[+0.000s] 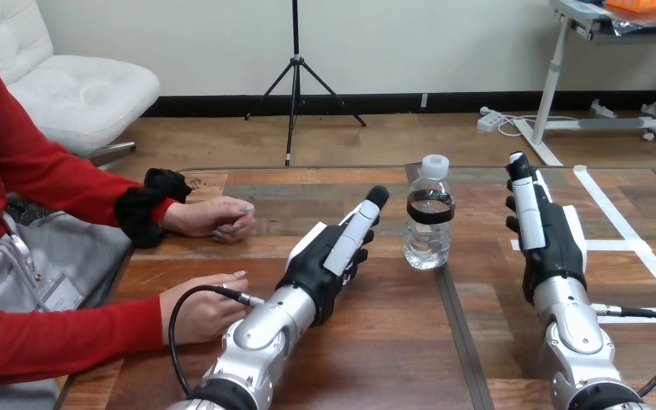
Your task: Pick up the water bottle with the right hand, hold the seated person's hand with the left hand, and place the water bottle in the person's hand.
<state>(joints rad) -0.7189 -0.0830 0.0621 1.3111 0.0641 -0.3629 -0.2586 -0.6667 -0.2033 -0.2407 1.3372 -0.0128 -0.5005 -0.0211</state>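
Inspection finds no legible text, number or sign on the table (393,342). The water bottle (428,235) carries a dark band (430,207) round its upper body; no print on it can be read.

Person's nearer hand (195,309) — partly behind the left forearm (266,329) — both arms cut at bottom edge.

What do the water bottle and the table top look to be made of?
Water bottle: clear, glossy plastic by the look, see-through with bright highlights; white cap, dark label band. Table: wood planks with brown grain visible, smooth with a slight sheen; possibly laminate rather than solid wood.
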